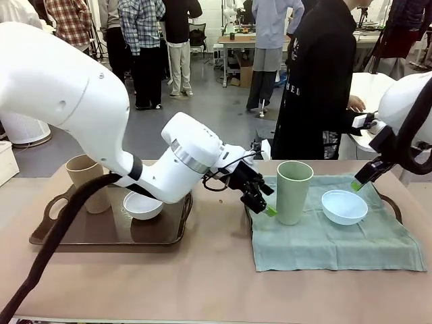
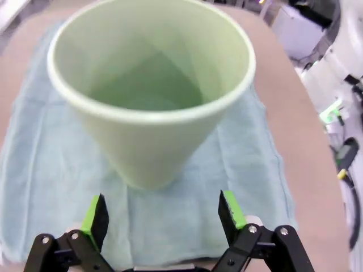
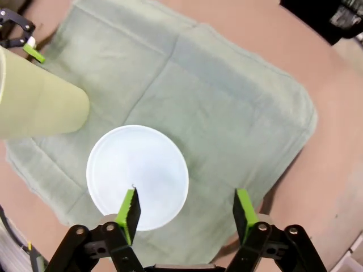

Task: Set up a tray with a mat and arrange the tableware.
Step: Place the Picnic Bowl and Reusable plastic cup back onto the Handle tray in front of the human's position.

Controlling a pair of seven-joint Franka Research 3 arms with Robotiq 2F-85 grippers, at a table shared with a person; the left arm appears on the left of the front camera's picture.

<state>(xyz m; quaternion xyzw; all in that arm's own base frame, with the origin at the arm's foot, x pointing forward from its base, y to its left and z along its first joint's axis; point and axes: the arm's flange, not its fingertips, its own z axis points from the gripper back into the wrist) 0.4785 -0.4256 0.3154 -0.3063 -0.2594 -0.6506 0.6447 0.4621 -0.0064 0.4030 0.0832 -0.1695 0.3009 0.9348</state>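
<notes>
Left gripper (image 2: 164, 212), spread and empty, faces the green cup (image 2: 153, 107) by the mat's (image 2: 45, 187) left edge — a nudge could topple it. Right gripper (image 3: 187, 207) spread too, empty.

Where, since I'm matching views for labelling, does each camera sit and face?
Front: between the arms, facing the person across the table; both arms show.
Left wrist: facing the pale green cup past the open left gripper.
Right wrist: looking down on the light blue bowl past the open right gripper.
Shared: both wrist views show the cup and mat.
</notes>
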